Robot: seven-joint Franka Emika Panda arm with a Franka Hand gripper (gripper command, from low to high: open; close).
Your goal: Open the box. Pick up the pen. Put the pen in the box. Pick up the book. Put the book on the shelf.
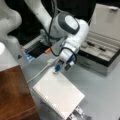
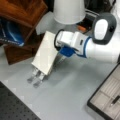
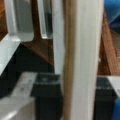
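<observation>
Both front views: box (image 1: 105,50) open, pen (image 1: 90,44) inside; gripper (image 1: 62,68) jaws hold book (image 1: 58,95), not yet on shelf (image 1: 13,95).

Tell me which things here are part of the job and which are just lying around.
Job: gripper at the book; open box holding the pen; shelf.
Lying about: metal stand under the book; blue item; orange piece.

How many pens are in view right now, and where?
1: the pen lies in a compartment of the open box, at a front view's right. The arm may hide others. The pincer grips the book.
</observation>
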